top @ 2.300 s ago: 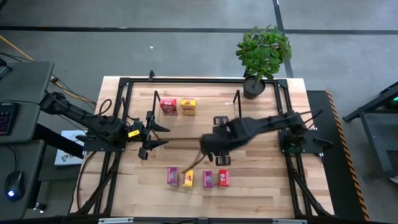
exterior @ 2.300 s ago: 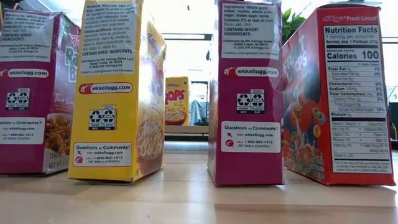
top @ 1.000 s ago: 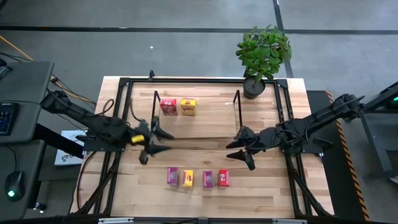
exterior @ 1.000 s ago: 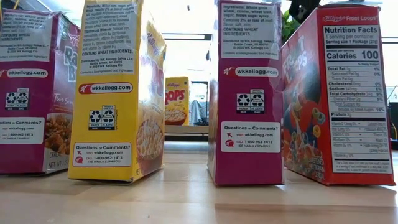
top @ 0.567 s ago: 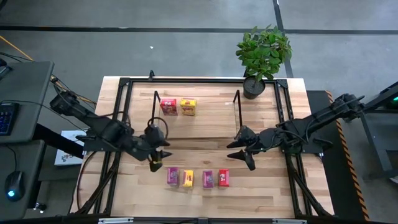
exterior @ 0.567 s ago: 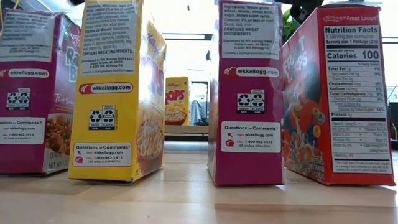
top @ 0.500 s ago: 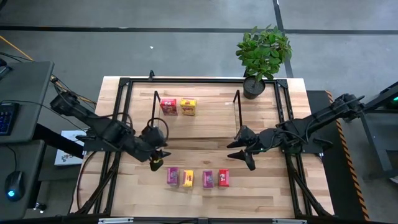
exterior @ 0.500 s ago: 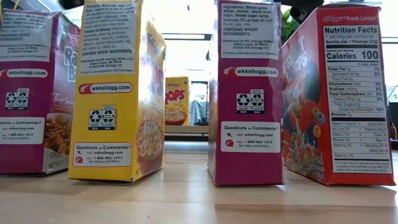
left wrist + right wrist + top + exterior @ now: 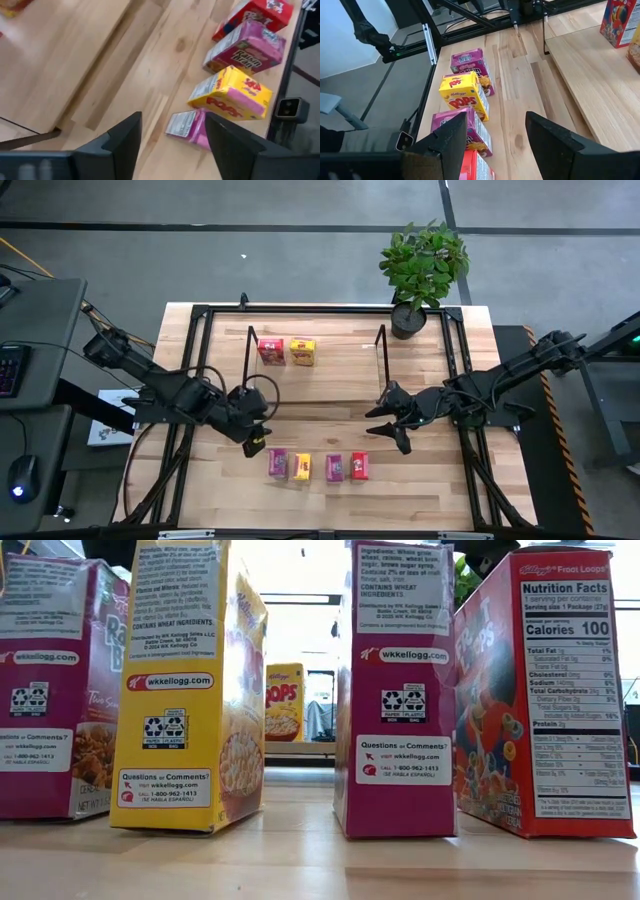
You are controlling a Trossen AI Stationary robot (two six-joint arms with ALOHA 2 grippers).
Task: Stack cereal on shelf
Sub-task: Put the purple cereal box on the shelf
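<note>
Four cereal boxes stand in a row on the table near its front edge: purple box, yellow box, second purple box, red box; the other two, a red box and a yellow box, already stand side by side on the shelf toward its left end; left pincer hangs just beside and above the purple box at the left end of the row, fingers spread with nothing between them, the wrist view showing that box's end in the gap ahead of the fingers; not touching as far as can be told; right pincer sits near the right end of the shelf, above and behind the red box of the row, parted and empty, apparently waiting; step in hand, by my reading: left arm's approach to pick the third box, the end purple one; next move calls for lowering so the fingers straddle the box's narrow faces, then closing without nudging the yellow neighbour, which stands close beside it; risk: a tilted descent could tip the box, since it stands upright on a small base; task roughly a third done
</note>
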